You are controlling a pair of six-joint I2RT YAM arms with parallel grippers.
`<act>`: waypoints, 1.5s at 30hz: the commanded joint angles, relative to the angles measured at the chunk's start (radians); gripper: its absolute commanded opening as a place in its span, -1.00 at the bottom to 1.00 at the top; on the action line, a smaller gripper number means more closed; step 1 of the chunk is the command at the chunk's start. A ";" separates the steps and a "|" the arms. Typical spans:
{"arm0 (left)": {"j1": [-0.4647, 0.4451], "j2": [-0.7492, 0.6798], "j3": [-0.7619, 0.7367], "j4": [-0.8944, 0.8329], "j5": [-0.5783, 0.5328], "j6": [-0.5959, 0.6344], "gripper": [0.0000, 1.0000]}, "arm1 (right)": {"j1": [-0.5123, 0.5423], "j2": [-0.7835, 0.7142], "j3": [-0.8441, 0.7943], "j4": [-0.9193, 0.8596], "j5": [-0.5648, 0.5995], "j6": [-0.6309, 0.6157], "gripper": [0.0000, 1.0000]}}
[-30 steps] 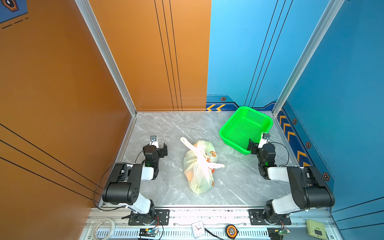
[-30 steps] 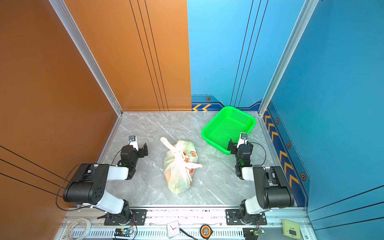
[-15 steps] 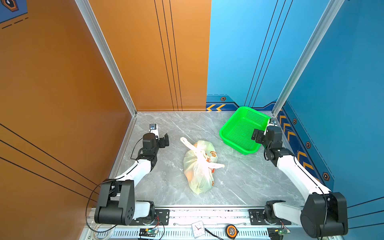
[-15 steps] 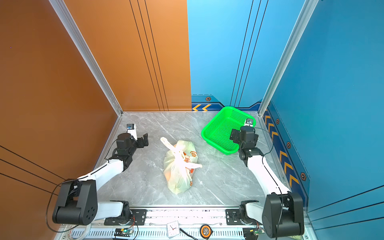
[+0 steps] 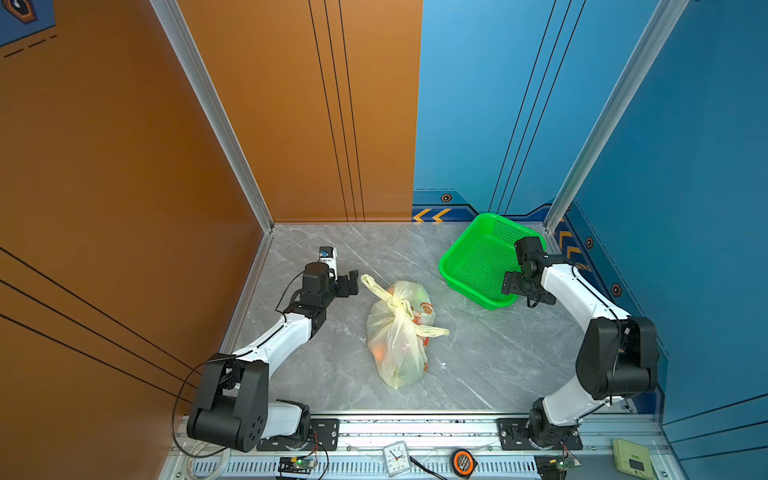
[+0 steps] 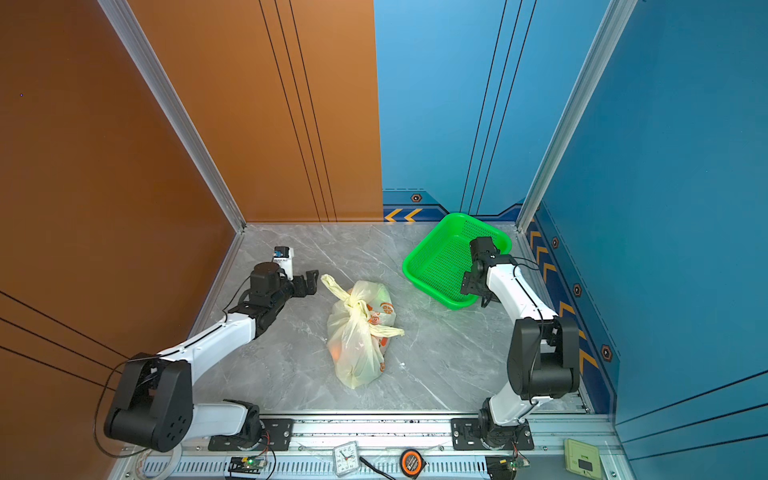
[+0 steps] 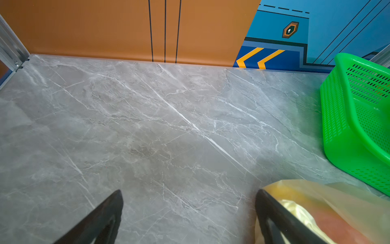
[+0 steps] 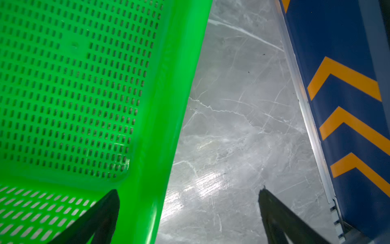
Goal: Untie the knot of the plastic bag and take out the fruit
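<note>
The plastic bag (image 5: 397,340) (image 6: 357,345) lies on its side in the middle of the table, its handle straps still tied in the knot (image 5: 397,307) (image 6: 358,305) on top. One strap end points toward the left arm and the other sticks out toward the right. The fruit (image 5: 379,351) shows only as orange and reddish shapes through the thin film.

The left gripper (image 5: 351,284) (image 6: 309,282) has its jaws spread wide and holds nothing. It sits just beside the far strap end, and whether it touches the strap cannot be told. In the left wrist view its two dark fingers (image 7: 109,211) frame bare table, with the bag's film just behind one of them.

The right gripper (image 5: 525,291) (image 6: 478,291) is also fully spread and empty. It hangs above the near corner of the green basket (image 5: 478,257) (image 6: 436,257), well apart from the bag. In the right wrist view one finger is over the basket's rim (image 8: 158,105) and the other over the table.

A second ago both arms were folded back by their bases. The left has since stretched forward toward the bag, while the right has turned and shifted only a little at the basket's near edge. The bag has not shifted.

The table (image 5: 478,353) is grey, marble-veined and glossy. It is enclosed by orange walls (image 5: 291,124) on the left and blue walls (image 5: 478,104) on the right. A small clock (image 5: 395,457) and a tape measure (image 5: 462,461) lie on the front rail.
</note>
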 commanded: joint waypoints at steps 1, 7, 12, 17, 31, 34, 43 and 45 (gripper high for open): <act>-0.010 0.003 0.036 -0.021 0.018 -0.025 0.96 | -0.039 0.020 0.044 -0.089 0.019 -0.022 1.00; -0.017 -0.014 0.028 -0.033 0.004 -0.032 0.96 | -0.106 0.031 0.058 -0.122 0.039 -0.065 1.00; -0.018 -0.015 0.029 -0.048 -0.006 -0.035 0.96 | -0.147 0.053 0.092 -0.155 0.087 -0.093 1.00; -0.021 -0.004 0.045 -0.091 -0.007 -0.038 0.96 | -0.112 0.021 0.204 -0.207 0.050 -0.096 1.00; 0.004 0.013 0.094 -0.168 0.183 -0.081 0.96 | 0.194 0.263 0.612 -0.205 -0.126 0.039 1.00; 0.012 0.003 0.089 -0.170 0.195 -0.085 0.96 | 0.239 0.353 0.679 -0.161 -0.123 0.057 0.97; 0.043 -0.021 0.089 -0.208 0.224 -0.071 0.96 | 0.283 0.593 0.861 -0.135 -0.126 0.069 0.68; 0.050 -0.022 0.087 -0.210 0.228 -0.071 0.96 | 0.282 0.613 0.862 -0.135 -0.119 0.068 0.60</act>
